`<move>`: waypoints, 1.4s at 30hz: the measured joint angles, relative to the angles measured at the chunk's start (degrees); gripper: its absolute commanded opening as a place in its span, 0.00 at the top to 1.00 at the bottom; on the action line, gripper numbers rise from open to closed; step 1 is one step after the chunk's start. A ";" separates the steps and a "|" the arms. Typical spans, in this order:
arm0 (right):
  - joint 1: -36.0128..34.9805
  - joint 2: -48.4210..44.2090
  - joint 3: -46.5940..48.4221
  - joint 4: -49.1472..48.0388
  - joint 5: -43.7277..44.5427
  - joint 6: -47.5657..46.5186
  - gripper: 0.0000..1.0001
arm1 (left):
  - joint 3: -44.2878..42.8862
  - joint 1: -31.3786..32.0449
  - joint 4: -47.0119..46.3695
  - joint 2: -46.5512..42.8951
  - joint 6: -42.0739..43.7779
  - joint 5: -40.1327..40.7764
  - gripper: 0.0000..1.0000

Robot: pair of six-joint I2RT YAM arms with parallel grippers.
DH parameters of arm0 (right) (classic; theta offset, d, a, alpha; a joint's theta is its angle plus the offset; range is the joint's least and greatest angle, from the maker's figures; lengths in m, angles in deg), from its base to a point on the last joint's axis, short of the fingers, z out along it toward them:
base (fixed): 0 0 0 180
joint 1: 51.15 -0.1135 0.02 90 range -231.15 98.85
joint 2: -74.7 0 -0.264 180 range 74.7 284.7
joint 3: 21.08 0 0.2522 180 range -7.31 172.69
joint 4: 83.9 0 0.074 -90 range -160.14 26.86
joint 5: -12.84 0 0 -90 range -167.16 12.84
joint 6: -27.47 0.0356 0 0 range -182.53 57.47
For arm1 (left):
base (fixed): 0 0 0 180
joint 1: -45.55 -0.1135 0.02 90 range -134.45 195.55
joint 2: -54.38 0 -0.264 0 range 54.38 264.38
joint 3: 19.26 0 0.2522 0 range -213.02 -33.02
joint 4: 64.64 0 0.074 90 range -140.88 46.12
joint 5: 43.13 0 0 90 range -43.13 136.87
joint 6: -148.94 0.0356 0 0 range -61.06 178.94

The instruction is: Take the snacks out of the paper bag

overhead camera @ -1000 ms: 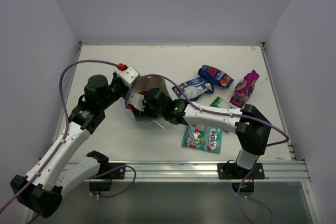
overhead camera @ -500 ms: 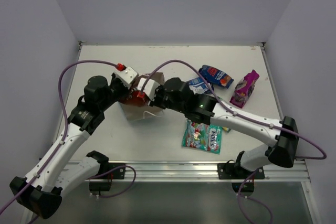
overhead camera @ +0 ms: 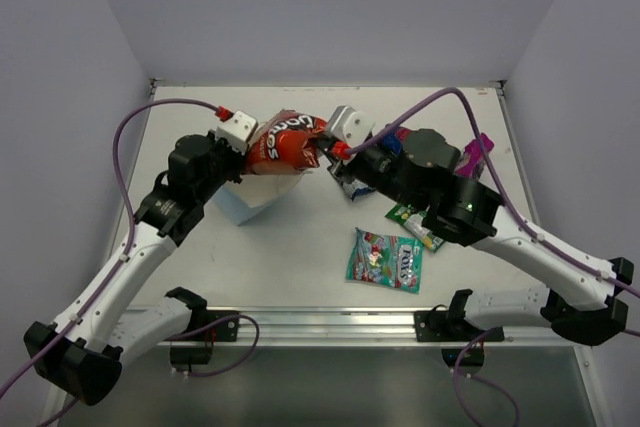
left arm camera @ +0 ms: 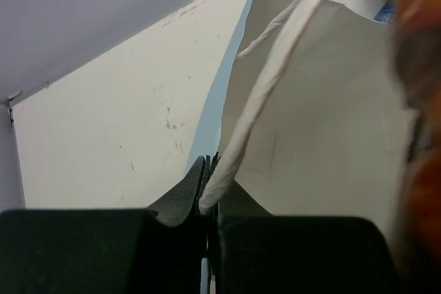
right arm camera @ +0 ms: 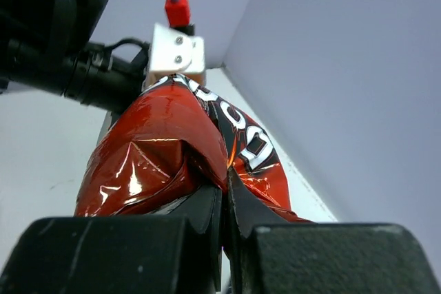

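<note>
Right wrist: I've the Doritos packet [right arm camera: 158, 156] pinched in the right gripper [right arm camera: 224, 185], light, slippery foil I'd judge; left gripper [left arm camera: 209, 170] clamps the paper bag [left arm camera: 324, 122].

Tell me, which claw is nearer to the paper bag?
Left. The left claw pinches the paper bag at its rim; the right claw holds the Doritos packet near the bag's top.

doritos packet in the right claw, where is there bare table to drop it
Bare table lies between the paper bag and the teal packet, and along its back edge. Right half is crowded: other snacks lie around the right arm.
</note>
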 measured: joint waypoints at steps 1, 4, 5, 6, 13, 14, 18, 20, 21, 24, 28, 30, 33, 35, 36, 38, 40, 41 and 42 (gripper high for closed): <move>0.09 -0.39 0.83 -0.04 0.66 0.02 1.00 | -0.63 -0.15 0.24 0.96 -0.61 1.03 1.00; 1.25 -1.75 2.75 -0.55 2.80 0.28 1.00 | -2.12 -0.83 1.14 3.32 -2.58 4.00 1.00; 1.95 -2.32 3.19 -0.96 3.58 0.59 1.00 | -2.51 -1.14 1.51 4.02 -3.32 4.83 1.00; 2.69 -3.02 3.39 -1.36 4.04 0.94 1.00 | -2.95 -1.60 2.03 4.63 -3.96 5.64 1.00; 11.26 -9.11 -0.87 -2.75 10.97 5.70 1.00 | -6.82 -10.01 6.21 8.52 -10.49 8.17 1.00; 12.26 -9.88 -2.51 -2.89 11.52 6.32 1.00 | -7.26 -11.54 6.73 9.07 -11.41 8.17 1.00; 14.08 -9.49 -8.92 -3.32 12.35 8.68 1.00 | -9.20 -16.20 7.80 11.06 -15.37 7.78 1.00; 14.64 -7.28 -10.93 -4.15 12.31 9.38 1.00 | -10.03 -17.49 7.78 12.13 -17.20 7.45 1.00; 14.84 -5.40 -11.82 -4.72 12.24 9.70 1.00 | -10.38 -17.94 7.63 12.68 -18.21 7.30 1.00; 15.19 2.12 -13.92 -7.02 12.15 10.19 1.00 | -10.62 -18.82 6.75 13.88 -20.41 7.08 1.00; 15.39 13.70 -15.23 -12.46 12.44 10.43 1.00 | -10.54 -19.10 5.07 14.45 -23.04 6.14 1.00; 15.37 17.64 -17.07 -15.69 12.44 10.95 1.00 | -10.45 -19.10 4.59 14.45 -23.67 5.42 1.00; 15.10 21.05 -22.21 -18.73 12.31 12.66 0.86 | -10.40 -19.10 4.42 14.38 -24.09 4.87 1.00; 14.32 21.57 -25.07 -18.71 12.41 14.14 0.74 | -10.34 -19.10 4.46 14.14 -24.06 4.66 1.00; 13.51 21.55 -25.97 -18.53 12.41 14.80 0.60 | -10.23 -19.10 4.46 13.88 -24.06 4.50 1.00; 11.37 21.49 -26.25 -17.55 11.65 16.22 0.38 | -10.01 -19.10 4.63 13.18 -24.06 4.22 0.96; 9.40 20.70 -26.23 -15.56 9.81 17.64 0.28 | -9.94 -19.10 4.92 12.44 -24.00 4.07 0.79; 8.46 19.80 -26.18 -13.70 8.61 18.49 0.25 | -9.94 -19.10 5.18 12.02 -23.71 4.07 0.73; 7.76 18.53 -26.10 -11.67 7.06 19.50 0.20 | -9.94 -19.10 5.51 11.58 -23.71 3.96 0.67</move>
